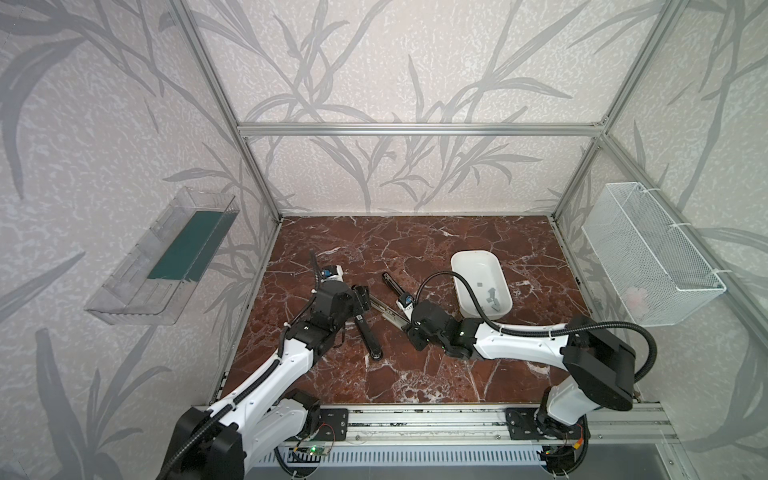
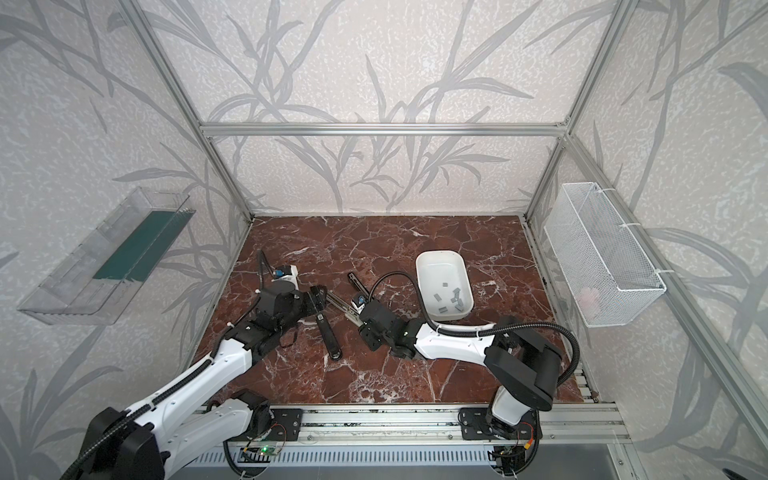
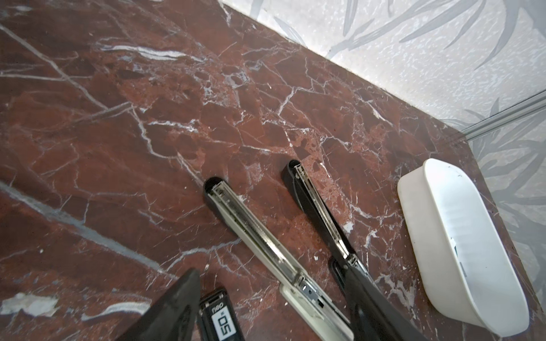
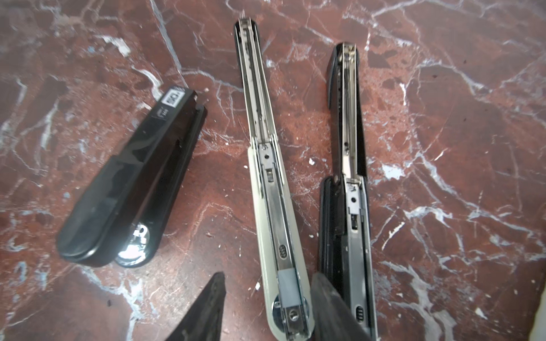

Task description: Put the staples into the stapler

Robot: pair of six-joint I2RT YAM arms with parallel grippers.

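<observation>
Three staplers lie side by side on the marble. A grey stapler [image 4: 266,177] is swung open, and one grey strip of staples [image 4: 288,288] lies in its metal channel near the rounded end. My right gripper [image 4: 267,301] is open and straddles that end without touching the strip. An open black stapler [image 4: 345,177] lies beside it, and a closed black stapler [image 4: 130,189] on the other side. More staples [image 1: 492,299] lie in the white tray [image 1: 459,259]. My left gripper [image 3: 274,310] is open, well above the closed stapler's labelled tip [image 3: 220,317].
The white tray's wall [image 3: 437,236] stands close beside the open black stapler. A clear bin [image 1: 162,257] hangs on the left wall and a white wire basket [image 1: 652,257] on the right wall. Metal frame posts edge the table.
</observation>
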